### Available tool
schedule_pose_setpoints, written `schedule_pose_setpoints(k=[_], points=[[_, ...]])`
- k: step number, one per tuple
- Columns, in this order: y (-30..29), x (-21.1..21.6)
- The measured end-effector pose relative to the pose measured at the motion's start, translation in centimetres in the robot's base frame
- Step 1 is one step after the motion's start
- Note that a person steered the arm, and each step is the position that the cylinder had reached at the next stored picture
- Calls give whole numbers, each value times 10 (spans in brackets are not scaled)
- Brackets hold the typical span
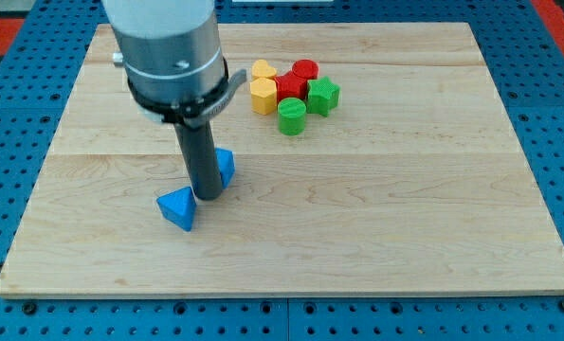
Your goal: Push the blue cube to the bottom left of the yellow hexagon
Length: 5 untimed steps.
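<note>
Blue cube (226, 167) is being noted left of centre on the wooden bench (376, 218), partly hidden behind the dark rod, so only its right part is being shown and its shape is hard to confirm. Nearest the view's bottom, a blue pointed block (177, 207), looking like a triangular or pyramid shape, is being seen lying just below and left of the rod. My tip (206, 196) is being held between these two blue pieces, touching or nearly touching the cube's left side; which cannot be told. No jaws are being carried by this arm, only the straight rod, so no spread or pinch can be told.

Farther up, well apart from the blue pieces and toward the view's top, a tight cluster is being recorded. A green cylinder (292, 116) is sitting at its near edge, a green star-like block (323, 96) at its right. A yellow hexagon (263, 94) is sitting at its left, with a second yellow block (263, 69) just behind. A red block (290, 87) is being pressed in the middle, and a red cylinder (304, 69) is lying farthest back.
</note>
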State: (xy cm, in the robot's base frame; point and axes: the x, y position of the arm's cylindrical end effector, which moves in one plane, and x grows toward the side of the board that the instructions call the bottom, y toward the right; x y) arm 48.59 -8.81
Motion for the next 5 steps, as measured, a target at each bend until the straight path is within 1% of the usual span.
schedule_pose_setpoints(k=[2, 3, 4, 5], points=[[3, -74], [-2, -78], [-3, -55], [27, -25]])
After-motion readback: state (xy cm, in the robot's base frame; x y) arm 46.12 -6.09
